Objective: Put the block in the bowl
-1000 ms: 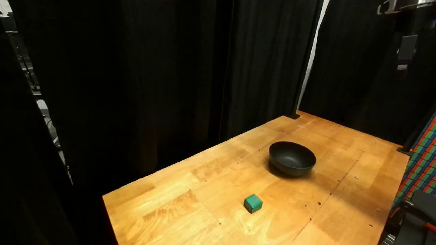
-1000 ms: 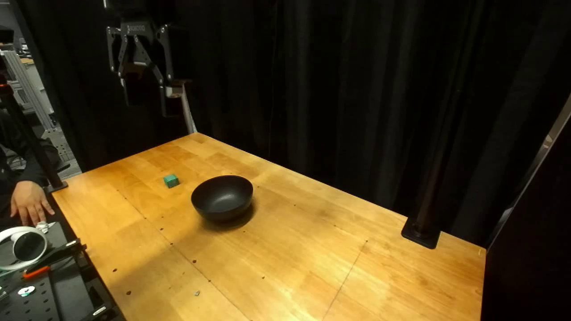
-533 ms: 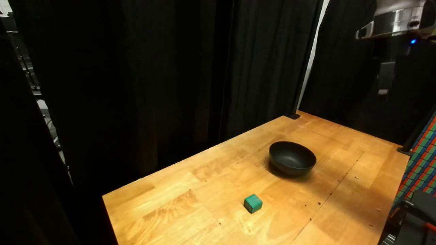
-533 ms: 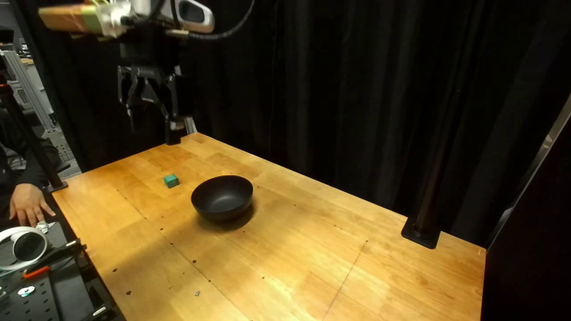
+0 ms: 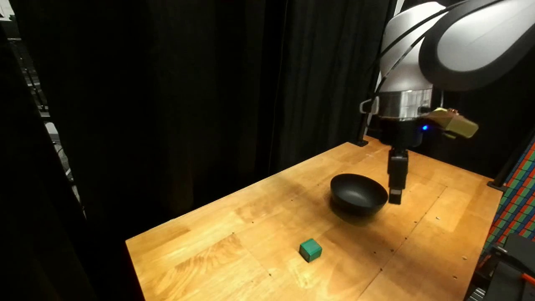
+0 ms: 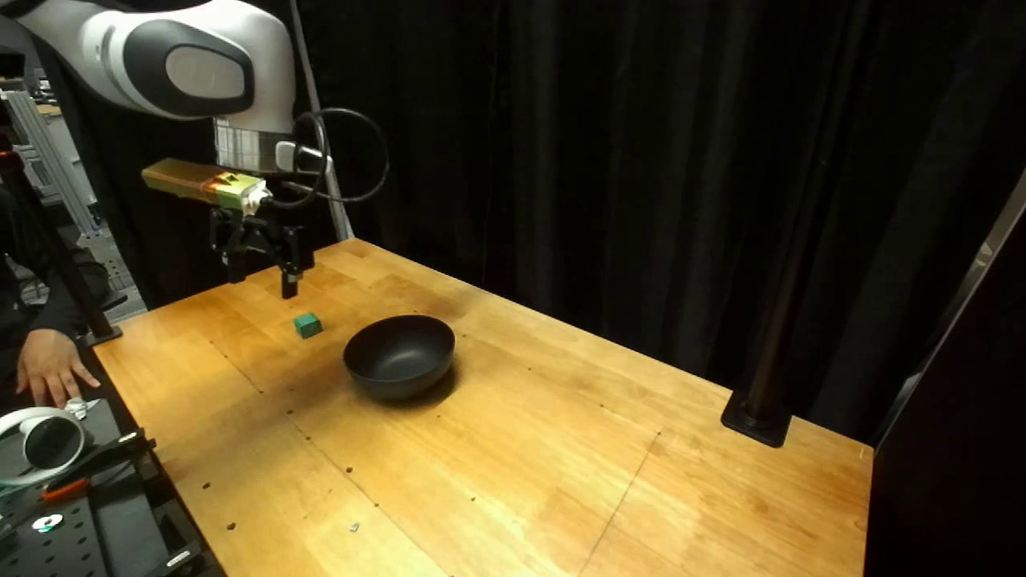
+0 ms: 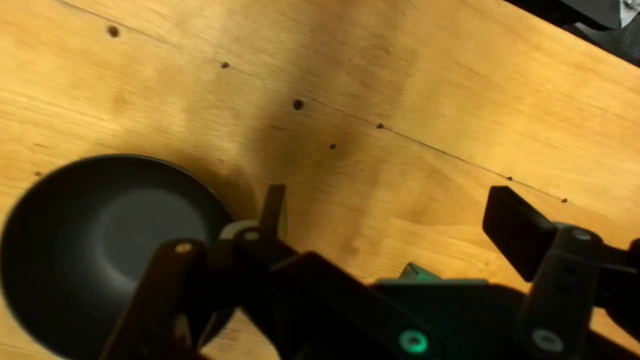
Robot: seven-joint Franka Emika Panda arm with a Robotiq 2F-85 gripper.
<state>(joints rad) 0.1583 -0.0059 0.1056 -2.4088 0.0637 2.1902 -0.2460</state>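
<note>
The block (image 5: 310, 250) is a small green cube lying on the wooden table in both exterior views (image 6: 308, 325). In the wrist view only a corner of the block (image 7: 419, 273) shows; the gripper's body hides the rest. The bowl (image 5: 359, 194) is round and black, stands upright near the block, and looks empty. It also shows in an exterior view (image 6: 402, 365) and at the left of the wrist view (image 7: 125, 220). My gripper (image 7: 391, 212) is open with nothing between its fingers. It hangs above the table, higher than the block, in both exterior views (image 5: 395, 196) (image 6: 263, 284).
The wooden table (image 6: 561, 449) has a black pole base (image 6: 756, 421) at its far edge and black curtains behind. A person's hand (image 6: 54, 367) rests beside a dark cart (image 6: 120, 513) along one table side.
The arm has come down towards the table, and the gripper has moved from high up to just above the block and bowl area. It stays open. The block and bowl have not moved.
</note>
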